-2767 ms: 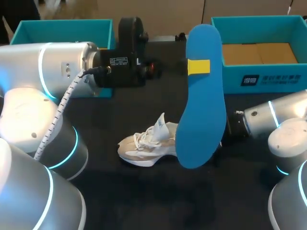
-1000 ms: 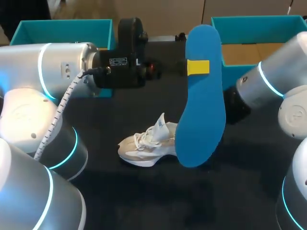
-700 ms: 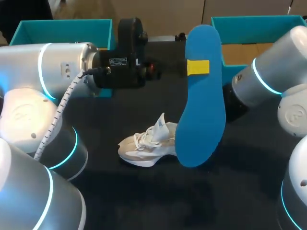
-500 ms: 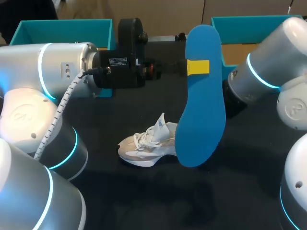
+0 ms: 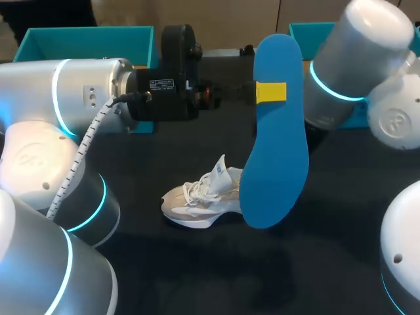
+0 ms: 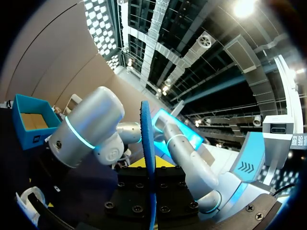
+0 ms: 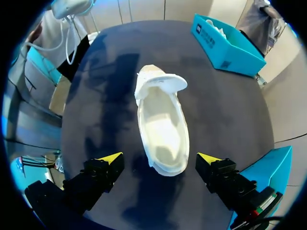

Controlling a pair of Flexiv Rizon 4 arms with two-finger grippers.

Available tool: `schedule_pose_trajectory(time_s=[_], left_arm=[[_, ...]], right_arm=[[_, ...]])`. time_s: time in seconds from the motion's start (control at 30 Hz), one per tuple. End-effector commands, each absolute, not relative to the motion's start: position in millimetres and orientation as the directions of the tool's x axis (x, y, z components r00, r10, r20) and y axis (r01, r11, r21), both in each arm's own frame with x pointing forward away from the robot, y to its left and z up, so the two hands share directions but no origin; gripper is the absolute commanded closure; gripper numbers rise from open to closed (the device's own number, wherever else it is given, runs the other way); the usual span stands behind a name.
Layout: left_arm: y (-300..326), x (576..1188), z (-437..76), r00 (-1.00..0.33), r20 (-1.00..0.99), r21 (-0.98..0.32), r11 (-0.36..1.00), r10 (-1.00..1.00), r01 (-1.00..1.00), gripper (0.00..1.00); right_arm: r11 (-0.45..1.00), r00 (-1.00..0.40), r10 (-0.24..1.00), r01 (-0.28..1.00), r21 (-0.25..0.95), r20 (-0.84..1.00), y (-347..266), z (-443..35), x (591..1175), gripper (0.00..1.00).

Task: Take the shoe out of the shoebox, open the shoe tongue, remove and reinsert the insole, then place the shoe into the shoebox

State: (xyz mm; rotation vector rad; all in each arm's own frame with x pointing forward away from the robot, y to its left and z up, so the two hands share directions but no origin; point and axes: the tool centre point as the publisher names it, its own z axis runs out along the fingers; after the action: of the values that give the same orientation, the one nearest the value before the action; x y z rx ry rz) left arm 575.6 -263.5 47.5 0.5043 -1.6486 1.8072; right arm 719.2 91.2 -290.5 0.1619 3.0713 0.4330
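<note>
White shoe [image 5: 200,200] sits upright, tongue lifted — blue insole [image 5: 275,131] out, standing on end aloft.

Insole [image 5: 275,164]: blue, held on end, broad face to the camera, lower end in front of the shoe's heel.
Left gripper [image 5: 271,92]: clamped on the insole's upper part, one yellow tip on the blue face.
Shoe [image 5: 200,200]: white, standing on the black table [image 5: 197,275], tongue up.
Right arm [image 5: 354,65]: raised behind the insole, covering much of the right box [image 5: 303,31].
Left box [image 5: 85,39]: teal, far left corner.
</note>
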Motion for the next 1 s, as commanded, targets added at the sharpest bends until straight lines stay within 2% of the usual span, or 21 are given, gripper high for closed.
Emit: schedule_pose_trajectory(time_s=[0.03, 0.47, 1.0], left_arm=[[-264.1, 569.2, 47.8, -0.727, 0.66, -0.736, -0.026, 0.189, -0.676, 1.0], [-264.1, 569.2, 47.8, -0.727, 0.66, -0.736, -0.026, 0.189, -0.676, 1.0], [-264.1, 569.2, 47.8, -0.727, 0.66, -0.736, -0.026, 0.189, -0.676, 1.0]], right_arm=[[0.984, -0.994, 0.105, 0.103, 0.144, -0.007, 99.8, -290.7, 720.3, 0.0], [0.994, -0.997, 0.072, 0.071, 0.086, -0.011, 107.7, -286.3, 713.7, 0.0], [0.996, -0.999, 0.047, 0.047, 0.074, 0.002, 104.4, -283.9, 707.4, 0.0]])
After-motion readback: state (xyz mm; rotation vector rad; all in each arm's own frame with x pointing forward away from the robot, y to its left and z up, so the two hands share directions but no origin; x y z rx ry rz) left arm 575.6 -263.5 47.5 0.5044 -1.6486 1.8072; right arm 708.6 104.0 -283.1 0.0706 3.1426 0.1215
